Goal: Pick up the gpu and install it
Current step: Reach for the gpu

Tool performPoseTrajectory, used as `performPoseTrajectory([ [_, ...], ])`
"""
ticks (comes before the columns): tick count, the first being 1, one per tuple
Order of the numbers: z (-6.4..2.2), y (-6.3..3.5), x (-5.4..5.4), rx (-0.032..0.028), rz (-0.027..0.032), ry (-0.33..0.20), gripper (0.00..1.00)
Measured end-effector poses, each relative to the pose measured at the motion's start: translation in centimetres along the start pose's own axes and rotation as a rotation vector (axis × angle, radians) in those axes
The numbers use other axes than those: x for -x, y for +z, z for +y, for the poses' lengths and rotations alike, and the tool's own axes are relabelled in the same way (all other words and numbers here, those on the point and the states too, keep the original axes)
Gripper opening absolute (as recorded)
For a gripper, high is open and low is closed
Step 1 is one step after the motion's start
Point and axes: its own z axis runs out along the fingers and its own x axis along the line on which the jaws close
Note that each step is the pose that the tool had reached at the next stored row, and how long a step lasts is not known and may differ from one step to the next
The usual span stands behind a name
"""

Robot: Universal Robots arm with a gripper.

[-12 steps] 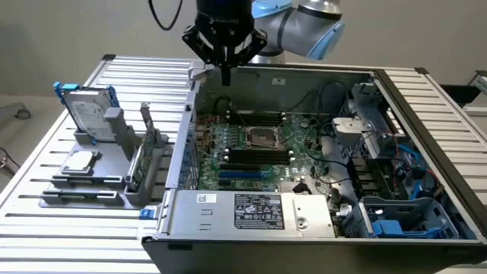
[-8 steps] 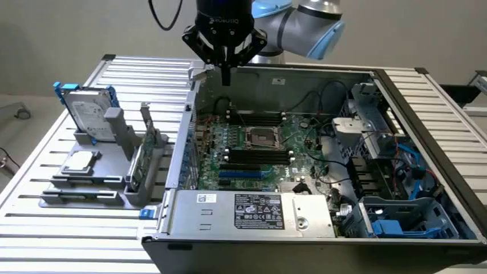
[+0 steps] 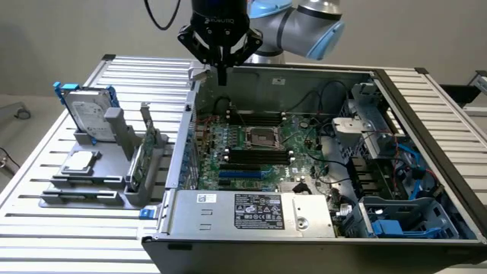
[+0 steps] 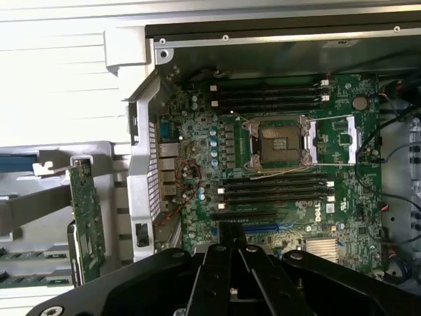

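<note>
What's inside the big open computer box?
A green motherboard with an empty processor socket, black memory slots and cables. The grey labelled box hides whatever lies under it.

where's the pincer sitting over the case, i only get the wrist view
Observer: The pincer hangs above the motherboard in the open case, on the side nearest the grey holder, shut and empty.
Operator: what's parked in that holder besides the gpu
Observer: A processor chip lies flat on it, to the exterior view's left of the gpu, which stands on edge outside the case.
</note>
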Motion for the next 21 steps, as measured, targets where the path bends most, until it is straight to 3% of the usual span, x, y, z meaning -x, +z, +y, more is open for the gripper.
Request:
performPoseTrajectory([
  [10,-0.39,0.11,-4.3,-0.0019,0.0021,0.000,0.11],
  [17,-0.58,0.49,-6.4,-0.0161,0.0103,0.000,0.11],
  [21,-0.71,0.73,-7.4,-0.0207,0.0158,-0.001,0.11],
])
